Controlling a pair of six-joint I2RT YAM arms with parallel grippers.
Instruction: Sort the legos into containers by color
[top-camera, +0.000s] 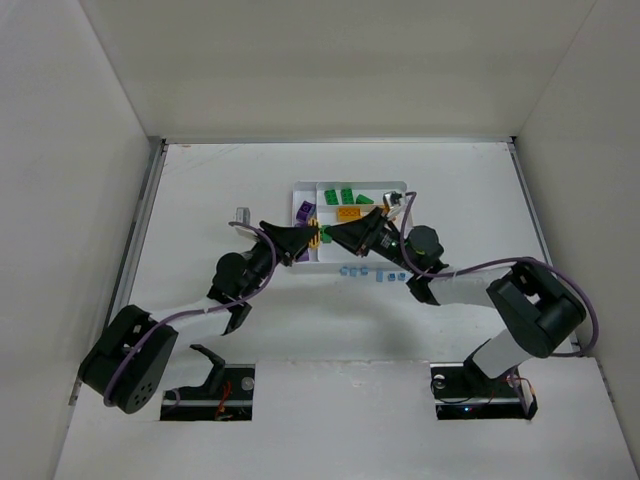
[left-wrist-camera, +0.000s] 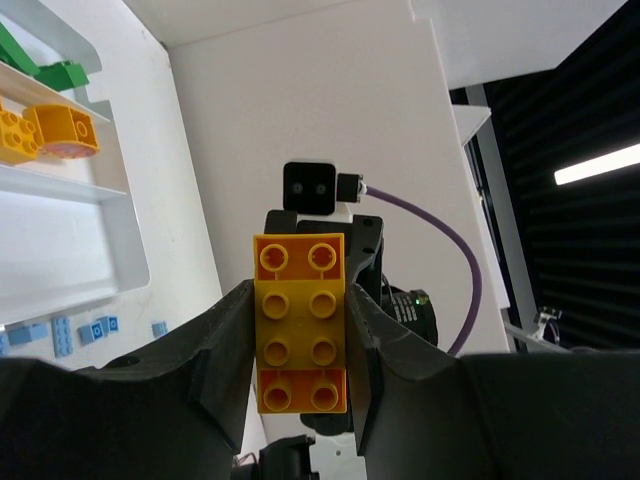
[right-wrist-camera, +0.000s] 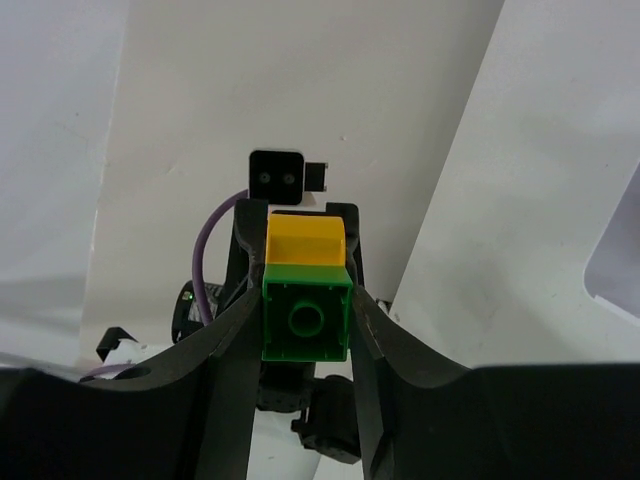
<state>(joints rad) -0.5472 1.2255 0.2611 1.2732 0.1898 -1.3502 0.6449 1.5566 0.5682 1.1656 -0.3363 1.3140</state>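
Left pincer (left-wrist-camera: 300, 290) clamps yellow-orange brick stack (left-wrist-camera: 300, 350), long axis running front to back, crosswise to line toward right pincer (right-wrist-camera: 305, 295), itself clamped on green brick (right-wrist-camera: 305, 322) capped yellow, over near edge of tray (top-camera: 350, 182), centre of bench (top-camera: 200, 200).

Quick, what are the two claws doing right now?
Left claw: shut on the yellow-orange brick.
Right claw: shut on the green brick.

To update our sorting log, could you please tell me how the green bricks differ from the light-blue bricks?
The green plastic toy bricks are bigger than the light-blue plastic bricks. The green ones lie inside the white plastic tray; the light-blue ones lie on the table beside its near edge. Both sit grouped by colour.
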